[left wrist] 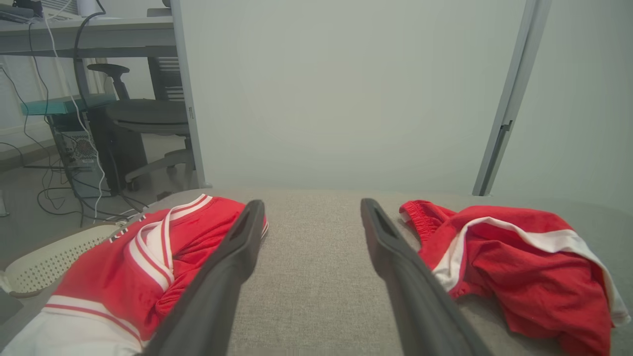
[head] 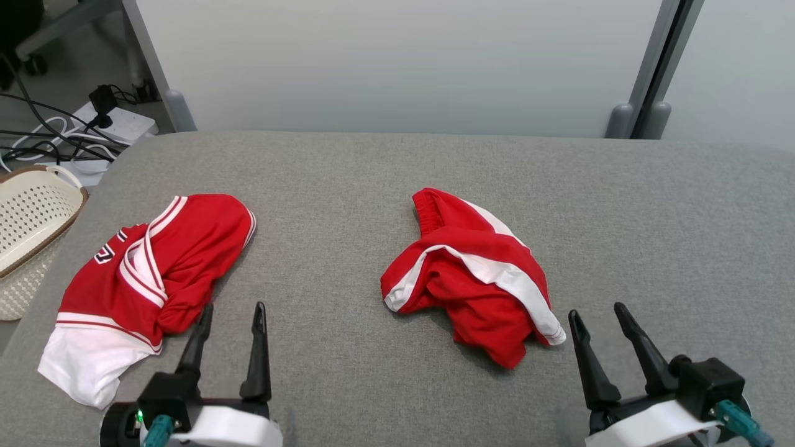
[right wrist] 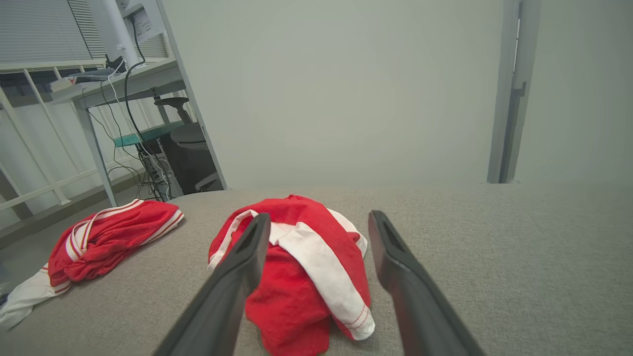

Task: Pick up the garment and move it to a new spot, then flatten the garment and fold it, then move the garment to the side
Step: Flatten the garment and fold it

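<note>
Two crumpled red garments lie on the grey fabric-covered table (head: 348, 180). Red shorts with a white stripe (head: 478, 273) (left wrist: 519, 257) (right wrist: 292, 296) sit in the middle. A red jersey with white trim (head: 180, 248) (left wrist: 113, 277) (right wrist: 113, 232) lies at the left. My left gripper (head: 233, 305) (left wrist: 311, 202) is open and empty, its left fingertip close to the jersey's near edge. My right gripper (head: 595, 308) (right wrist: 319, 215) is open too, just right of and nearer than the shorts, holding nothing.
A cream perforated basket (head: 31, 211) (left wrist: 44, 257) stands off the table's left edge. Cables and a power strip (head: 105, 124) lie on the floor beyond it. A pale panel wall (head: 397, 62) rises behind the table. An office chair (left wrist: 143, 113) stands at the far left.
</note>
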You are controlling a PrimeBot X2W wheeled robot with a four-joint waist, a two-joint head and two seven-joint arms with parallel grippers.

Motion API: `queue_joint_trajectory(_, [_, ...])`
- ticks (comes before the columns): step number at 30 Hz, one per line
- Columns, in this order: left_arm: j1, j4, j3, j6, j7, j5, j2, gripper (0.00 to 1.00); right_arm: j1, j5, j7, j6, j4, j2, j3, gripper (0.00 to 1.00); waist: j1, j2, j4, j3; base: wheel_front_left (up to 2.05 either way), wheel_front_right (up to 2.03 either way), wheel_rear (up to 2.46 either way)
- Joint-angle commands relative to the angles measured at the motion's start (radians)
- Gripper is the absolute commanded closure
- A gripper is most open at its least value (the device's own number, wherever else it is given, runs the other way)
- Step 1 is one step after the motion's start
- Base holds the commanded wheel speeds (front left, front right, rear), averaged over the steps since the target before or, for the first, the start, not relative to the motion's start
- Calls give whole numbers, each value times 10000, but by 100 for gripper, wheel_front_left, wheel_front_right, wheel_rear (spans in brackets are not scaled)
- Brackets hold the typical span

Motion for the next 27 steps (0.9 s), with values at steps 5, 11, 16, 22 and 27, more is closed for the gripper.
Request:
queue_joint_trajectory(5, [102,-185,133,-190,-59,53,65,0,136,-255,-132,14,-234,-62,143,0,0,0,84,-178,0,0,0])
queue_joint_trajectory(11, [48,-9,51,-237,-59,67,65,0,255,-302,-132,14,-131,-40,145,0,0,0,154,-222,0,0,0])
queue_joint_trajectory(16, [-56,116,16,-244,-59,96,65,0,237,-123,-132,14,21,-6,208,0,0,0,168,-228,0,0,0])
queue_joint_trajectory(22, [-247,170,-84,-211,-59,44,65,0,87,72,-132,14,179,29,181,0,0,0,196,-279,0,0,0])
queue_joint_trajectory(27, [-335,426,-309,-252,-59,-69,65,0,-54,4,-132,14,863,-1,74,0,0,0,227,-256,0,0,0])
